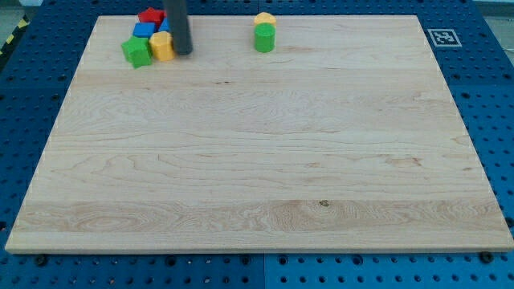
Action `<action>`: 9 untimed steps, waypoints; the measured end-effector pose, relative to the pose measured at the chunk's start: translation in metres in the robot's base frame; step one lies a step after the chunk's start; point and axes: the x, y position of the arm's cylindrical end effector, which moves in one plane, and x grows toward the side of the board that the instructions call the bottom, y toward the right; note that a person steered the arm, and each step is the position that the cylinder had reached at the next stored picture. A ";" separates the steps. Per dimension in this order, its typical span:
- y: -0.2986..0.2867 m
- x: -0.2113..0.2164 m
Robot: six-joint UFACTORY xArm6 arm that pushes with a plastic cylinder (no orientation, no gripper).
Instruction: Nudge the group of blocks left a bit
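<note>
Now my tip (pixel 184 52), a bare rod with no jaws to open or close, touches the right side of the far-left group, yellow block (pixel 162 46), green block (pixel 137 52), blue block (pixel 145 30), red block (pixel 150 15), so I think a small push left comes next.

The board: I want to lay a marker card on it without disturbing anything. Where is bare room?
Everything below the blocks is bare wood. So is the top strip right of the green cylinder and yellow block. Crowded: the top left, where my tip touches the yellow, green, blue and red blocks.
</note>
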 end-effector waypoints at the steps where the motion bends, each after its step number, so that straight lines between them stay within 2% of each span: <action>1: -0.004 -0.001; 3: 0.027 -0.012; 4: 0.038 -0.034; 5: 0.034 -0.060; 8: -0.009 -0.067; 9: 0.004 -0.068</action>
